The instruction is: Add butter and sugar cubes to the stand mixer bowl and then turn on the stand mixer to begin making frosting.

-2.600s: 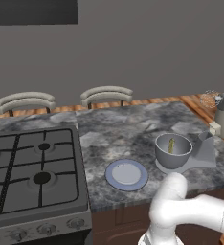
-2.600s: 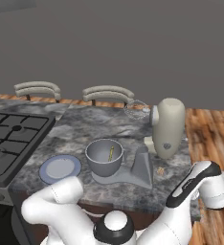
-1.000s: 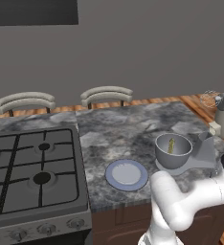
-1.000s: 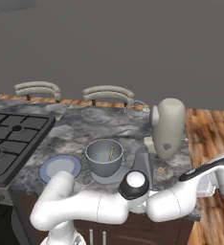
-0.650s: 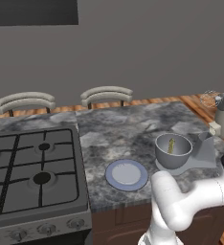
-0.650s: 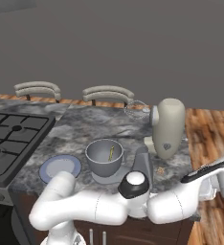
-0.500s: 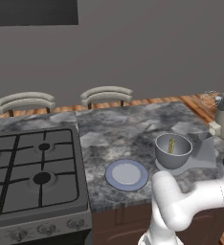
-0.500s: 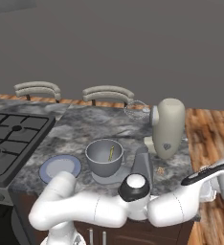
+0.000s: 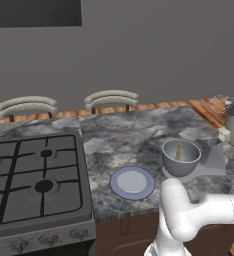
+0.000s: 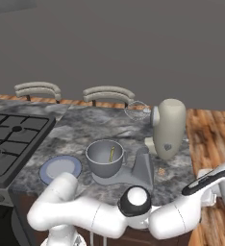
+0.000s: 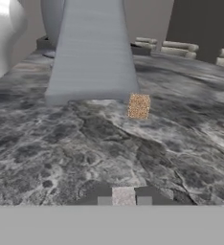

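Hand view looks low across the dark marbled counter [image 11: 61,143] toward the grey column of the stand mixer [image 11: 92,52], and a small brown speckled sugar cube [image 11: 139,105] sits on the stone just beside the column's foot, to its right in this view. At the very bottom of this view the gripper [image 11: 124,197] has its two dark tips drawn close together, with a small pale block between them that looks like a sugar cube, though it is too blurred to say for sure that the tips grip it. In the right base view the stand mixer [image 10: 167,127] stands near the counter's right end, cream head up, wire whisk pointing left, and the grey bowl [image 10: 105,157] rests on the mixer's flat base with the thin yellow butter [image 10: 112,153] leaning inside it. A brown sugar cube [image 10: 161,171] lies on the counter just beside the base, toward the right edge. A blue-rimmed plate [image 10: 61,168] lies left of the bowl, near the stove [image 10: 8,139]. In the left base view the bowl [image 9: 181,157] again holds the butter [image 9: 178,152], the plate [image 9: 132,182] is between it and the stove [image 9: 34,175], and two chair backs [image 9: 111,98] stand behind the counter.
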Robot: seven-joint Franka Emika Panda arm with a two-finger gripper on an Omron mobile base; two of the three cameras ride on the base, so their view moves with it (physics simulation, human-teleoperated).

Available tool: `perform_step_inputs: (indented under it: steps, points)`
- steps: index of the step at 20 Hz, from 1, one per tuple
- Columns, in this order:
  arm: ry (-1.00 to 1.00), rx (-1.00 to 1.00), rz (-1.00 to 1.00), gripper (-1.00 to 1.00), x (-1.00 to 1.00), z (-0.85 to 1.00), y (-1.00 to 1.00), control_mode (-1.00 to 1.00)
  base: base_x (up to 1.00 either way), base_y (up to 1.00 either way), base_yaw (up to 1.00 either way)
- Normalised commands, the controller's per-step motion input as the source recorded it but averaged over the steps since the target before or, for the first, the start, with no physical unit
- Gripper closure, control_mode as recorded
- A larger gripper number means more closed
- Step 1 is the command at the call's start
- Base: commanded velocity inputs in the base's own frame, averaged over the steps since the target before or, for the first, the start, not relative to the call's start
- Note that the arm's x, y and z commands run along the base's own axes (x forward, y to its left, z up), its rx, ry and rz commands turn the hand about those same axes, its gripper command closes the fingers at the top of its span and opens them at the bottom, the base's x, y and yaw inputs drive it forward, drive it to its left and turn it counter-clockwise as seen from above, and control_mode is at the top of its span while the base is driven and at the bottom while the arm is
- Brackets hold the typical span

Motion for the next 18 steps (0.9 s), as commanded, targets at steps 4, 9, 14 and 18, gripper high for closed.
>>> perform_step_inputs:
  steps: [4,9,14,18]
  points:
    - [0.00,0.00,0.00,1.00,-0.34,-0.28,0.38,-1.00,0.00,0.00,0.00]
    - [-0.06,0.00,-0.02,1.00,-0.61,0.16,0.11,-1.00,0.00,0.00,0.00]
    - [-0.14,0.00,-0.05,1.00,-0.77,0.60,0.18,-1.00,0.00,0.00,0.00]
    - [-0.17,0.00,-0.07,1.00,-0.70,0.69,0.56,-1.00,0.00,0.00,0.00]
